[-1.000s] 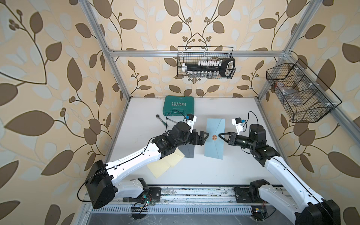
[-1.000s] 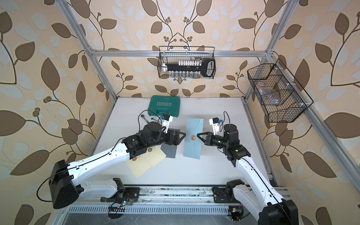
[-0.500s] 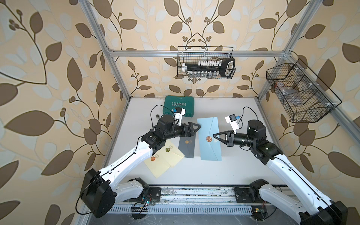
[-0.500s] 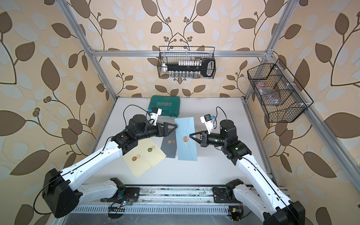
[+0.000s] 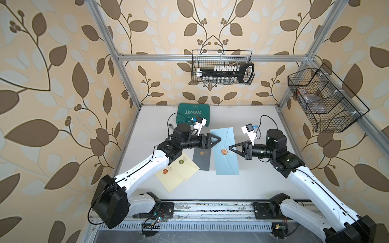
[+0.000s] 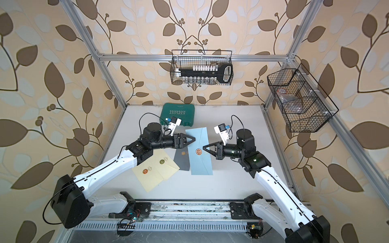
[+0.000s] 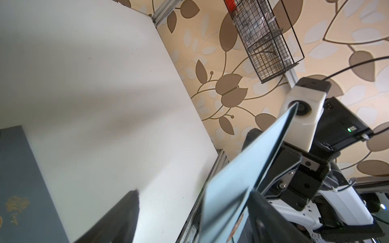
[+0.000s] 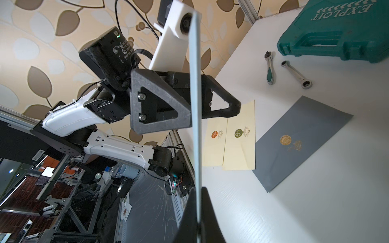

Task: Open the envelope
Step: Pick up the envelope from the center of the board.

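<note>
Both arms at the lifted blue envelope (image 5: 226,164), mid table (image 5: 259,181).
Far left, two yellow envelopes (image 5: 174,175) flat on table, grey envelope (image 5: 202,161) just beside. Next, left gripper (image 5: 219,139) open-jawed, one finger each side of the blue envelope's left edge; contact unclear. Envelope hangs clear of the table, orange seal (image 5: 224,151) facing the top cameras. On its right edge, right gripper (image 5: 231,146) pinched tight on the paper.

White table (image 5: 252,178): envelopes (image 5: 174,178), case (image 5: 193,113), wrenches (image 8: 296,74)
</note>
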Available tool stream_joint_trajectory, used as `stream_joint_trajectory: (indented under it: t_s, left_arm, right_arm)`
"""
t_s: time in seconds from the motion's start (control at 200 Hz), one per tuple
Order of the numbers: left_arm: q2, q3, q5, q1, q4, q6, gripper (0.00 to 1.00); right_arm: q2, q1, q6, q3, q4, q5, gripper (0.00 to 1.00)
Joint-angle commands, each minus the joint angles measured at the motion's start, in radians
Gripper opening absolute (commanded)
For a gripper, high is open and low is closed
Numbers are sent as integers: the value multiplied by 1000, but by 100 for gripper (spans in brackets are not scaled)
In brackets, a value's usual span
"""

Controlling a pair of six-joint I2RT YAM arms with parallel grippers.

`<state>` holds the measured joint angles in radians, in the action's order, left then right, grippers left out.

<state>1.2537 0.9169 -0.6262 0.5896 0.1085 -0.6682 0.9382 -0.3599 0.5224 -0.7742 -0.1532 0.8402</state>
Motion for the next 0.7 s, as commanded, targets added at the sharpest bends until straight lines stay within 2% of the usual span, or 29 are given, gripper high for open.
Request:
stream_joint_trajectory:
  t_s: [0.0,0.17,0.325,0.695]
  left_arm:
    - [4,43,-63,1,70,-9,75]
    - [-12,50,-91,3,80,-22,65]
    - [-42,50,-82,3,66,-8,62]
    - [-85,66,-97,2,53,7,43]
  right_arm:
    - [12,-7,-9,-28,34,19,0]
    - [30,-6,-4,-28,40,9,0]
    - [43,-7,-4,-23,47,-3,0]
    - [74,13,40,-36,137,75,0]
